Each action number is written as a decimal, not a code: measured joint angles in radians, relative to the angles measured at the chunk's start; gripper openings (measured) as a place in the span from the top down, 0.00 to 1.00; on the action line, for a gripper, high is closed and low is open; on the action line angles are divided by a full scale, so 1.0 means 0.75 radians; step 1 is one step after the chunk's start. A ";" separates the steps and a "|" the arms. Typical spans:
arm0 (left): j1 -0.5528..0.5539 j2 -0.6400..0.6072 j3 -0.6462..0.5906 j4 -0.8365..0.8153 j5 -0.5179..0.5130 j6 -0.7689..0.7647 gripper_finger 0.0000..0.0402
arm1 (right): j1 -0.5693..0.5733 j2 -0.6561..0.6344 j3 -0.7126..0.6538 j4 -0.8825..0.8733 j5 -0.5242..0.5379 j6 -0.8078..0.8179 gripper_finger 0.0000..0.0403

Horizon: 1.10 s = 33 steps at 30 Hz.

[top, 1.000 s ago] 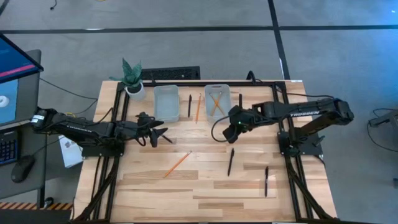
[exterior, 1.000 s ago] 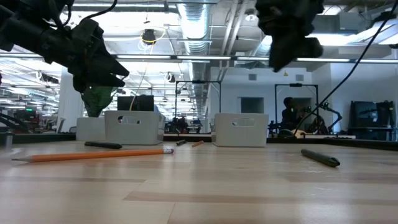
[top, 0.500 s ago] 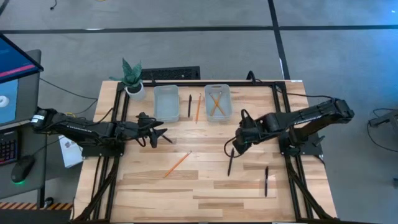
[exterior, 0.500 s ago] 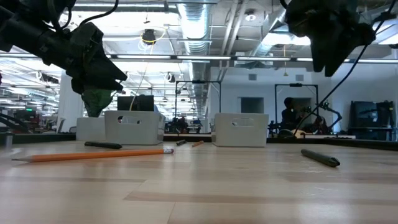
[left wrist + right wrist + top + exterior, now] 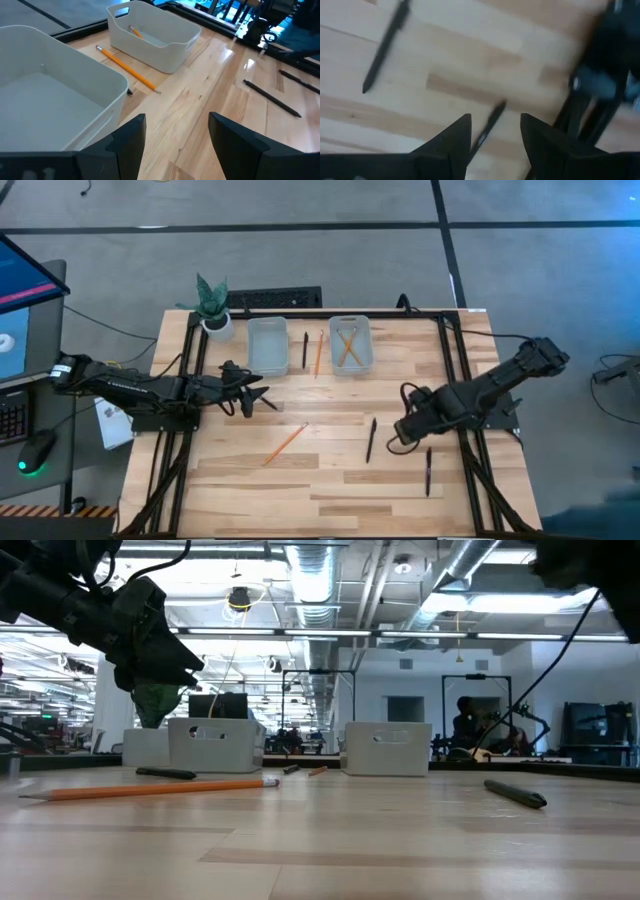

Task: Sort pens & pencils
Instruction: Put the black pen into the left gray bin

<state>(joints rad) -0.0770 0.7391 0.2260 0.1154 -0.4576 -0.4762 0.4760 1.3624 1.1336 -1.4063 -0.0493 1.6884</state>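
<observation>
Toward the right edge of the worktop: right gripper (image 5: 405,430), fingers spread, nothing between them, hovering between two pens.
Right gripper's own view: fingers (image 5: 451,143) parted above bare wood, one pen (image 5: 488,122) showing in the gap, another pen (image 5: 385,46) farther off.
Pens near centre-right: one (image 5: 371,439) just beside the right gripper on its centre side, another (image 5: 429,471) closer to the front right corner.
Third pen: (image 5: 305,350) near the back edge, lying between the two trays, alongside a pencil (image 5: 318,353).
Loose pencil: (image 5: 286,443) left of centre, slanted, well apart from both grippers; same one (image 5: 150,788) nearest the low camera.
Left tray: (image 5: 266,346) at the back edge, nothing visible inside.
Right tray: (image 5: 351,360) at the back edge, holding crossed pencils (image 5: 347,345).
Left gripper: (image 5: 262,394) near the left edge, raised in front of the left tray, fingers (image 5: 130,142) apart, holding nothing.
Back left corner: small potted plant (image 5: 212,306).
</observation>
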 joint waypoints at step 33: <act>0.000 0.000 0.001 0.005 0.009 -0.010 0.49 | 0.483 0.552 0.001 0.280 -0.112 0.926 0.54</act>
<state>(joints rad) -0.0772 0.7391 0.2264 0.1188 -0.4507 -0.4835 0.8383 1.7768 1.1339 -1.1964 -0.1333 2.3833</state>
